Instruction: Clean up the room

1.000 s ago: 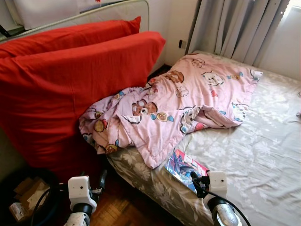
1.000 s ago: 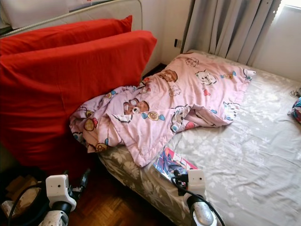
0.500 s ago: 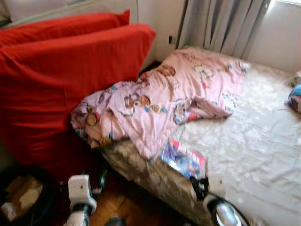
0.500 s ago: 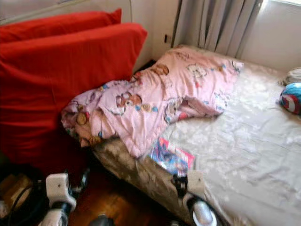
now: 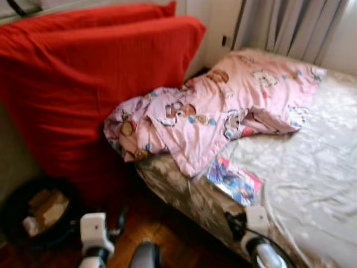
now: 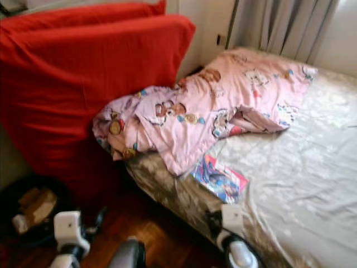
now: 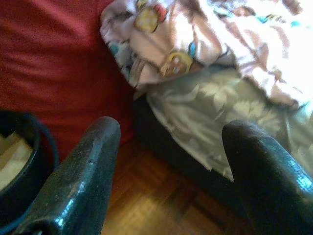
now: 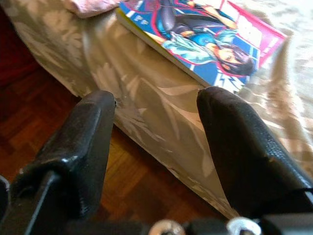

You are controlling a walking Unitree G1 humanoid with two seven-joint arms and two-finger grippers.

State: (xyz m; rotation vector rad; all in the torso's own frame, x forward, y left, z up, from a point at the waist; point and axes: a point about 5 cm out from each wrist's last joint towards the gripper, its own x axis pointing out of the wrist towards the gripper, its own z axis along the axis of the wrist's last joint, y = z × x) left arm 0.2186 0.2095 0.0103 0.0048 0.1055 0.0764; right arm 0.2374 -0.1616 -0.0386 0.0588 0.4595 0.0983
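A comic book [image 5: 235,180] lies flat near the bed's [image 5: 312,184] edge, its upper corner just beside a crumpled pink cartoon-print blanket [image 5: 223,109]. The right end effector [image 8: 155,128] hovers at the mattress edge with fingers spread and empty, the book just beyond at its 12 o'clock. The left end effector [image 7: 171,147], likewise released, hangs over the parquet floor [image 5: 167,240] beside large red cushions [image 5: 95,78], a dark basket [image 5: 39,212] at its 10 o'clock.

Left tool [image 7: 168,166]: two glossy black, rounded fingers; right tool [image 8: 156,147]: matte black fingers, silver screw at base; both wrists white boxy housings on silver arms, black cabling.
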